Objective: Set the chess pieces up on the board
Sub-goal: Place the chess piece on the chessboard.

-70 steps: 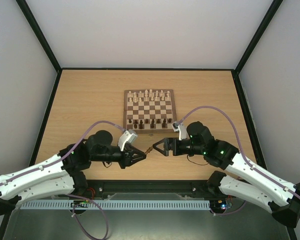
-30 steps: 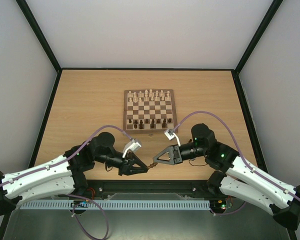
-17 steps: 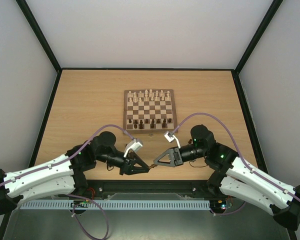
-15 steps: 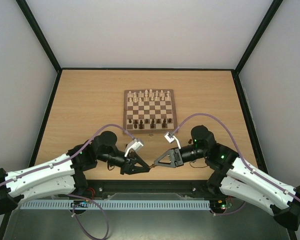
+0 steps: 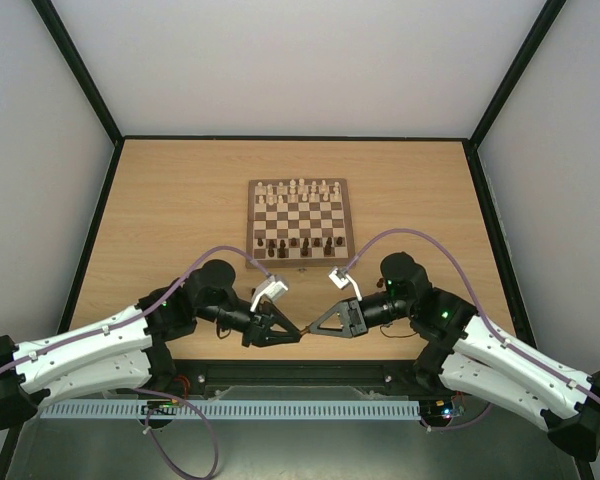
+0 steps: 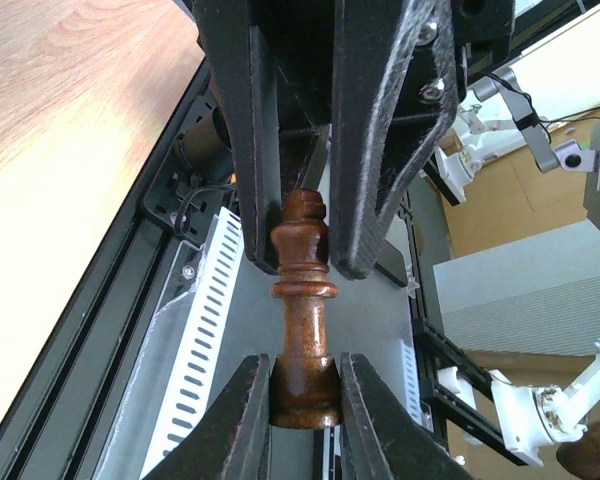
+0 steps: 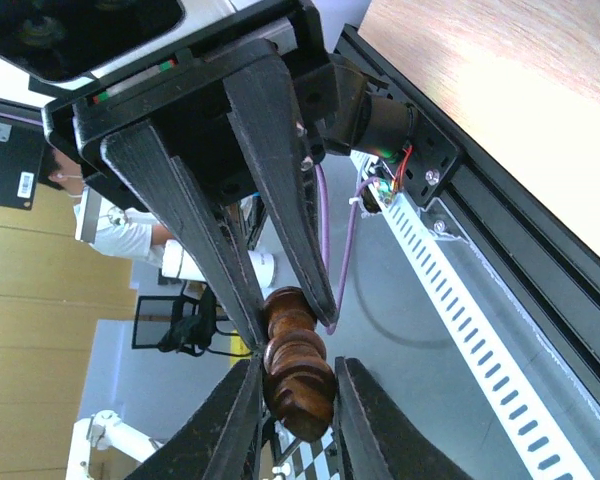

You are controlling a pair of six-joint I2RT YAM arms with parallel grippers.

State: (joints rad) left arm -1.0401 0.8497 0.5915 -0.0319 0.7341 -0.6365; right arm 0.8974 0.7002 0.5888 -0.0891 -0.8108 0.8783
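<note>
A dark brown chess piece point(image 5: 305, 331) hangs above the table's near edge, held between both grippers. My left gripper point(image 5: 297, 334) is shut on its base point(image 6: 304, 385), with the stem and head pointing away from it. Coming from the opposite side, my right gripper point(image 5: 313, 329) has its fingers pressed against both sides of the same piece's point(image 7: 298, 375) head end. The board point(image 5: 251, 222) lies farther back at mid-table. Pale chess pieces point(image 5: 295, 190) line its far rows and dark ones point(image 5: 298, 243) its near row.
A black rail point(image 5: 300, 375) and a slotted white cable duct point(image 5: 280, 409) run along the near edge right under the grippers. Black frame posts point(image 5: 80, 75) and pale walls enclose the table. Light wood point(image 5: 170, 210) surrounds the board.
Both grippers have drifted slightly toward the near edge with the piece between them. The right gripper's fingers have narrowed onto the piece's head. The left grip is unchanged.
</note>
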